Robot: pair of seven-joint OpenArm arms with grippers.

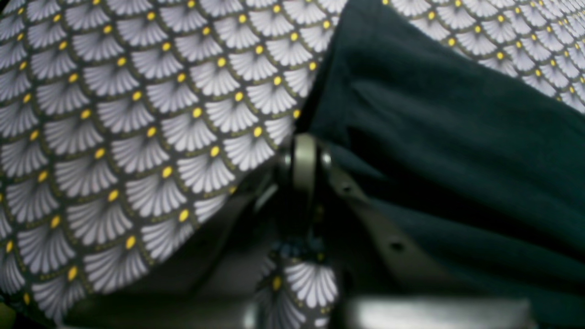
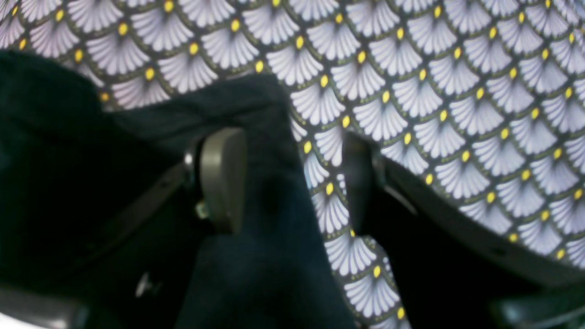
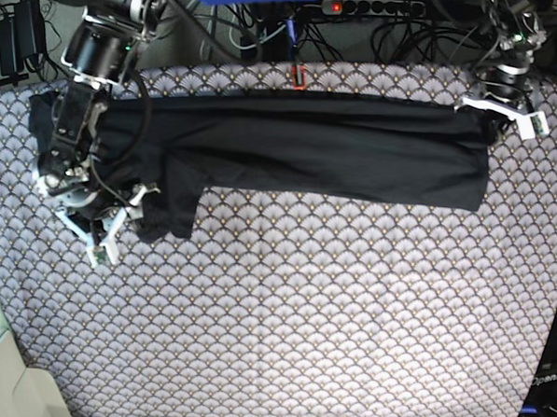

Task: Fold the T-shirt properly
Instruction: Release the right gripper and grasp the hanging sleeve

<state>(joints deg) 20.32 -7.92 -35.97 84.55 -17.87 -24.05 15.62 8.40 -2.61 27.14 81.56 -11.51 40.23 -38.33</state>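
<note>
T-shirt [image 3: 332,154] — outstretched on tablecloth [image 3: 293,310]

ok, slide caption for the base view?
Dark charcoal T-shirt stretched across scallop-patterned tablecloth; left gripper shut at its hem, right gripper open by the sleeve.

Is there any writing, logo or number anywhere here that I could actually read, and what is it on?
"OpenArm": faint pale lettering on the dark stand at the lower right corner of the base view; its end is cut off or too dim to read.
T-shirt: no print or label visible.
Tablecloth: pattern only, no words.
</note>
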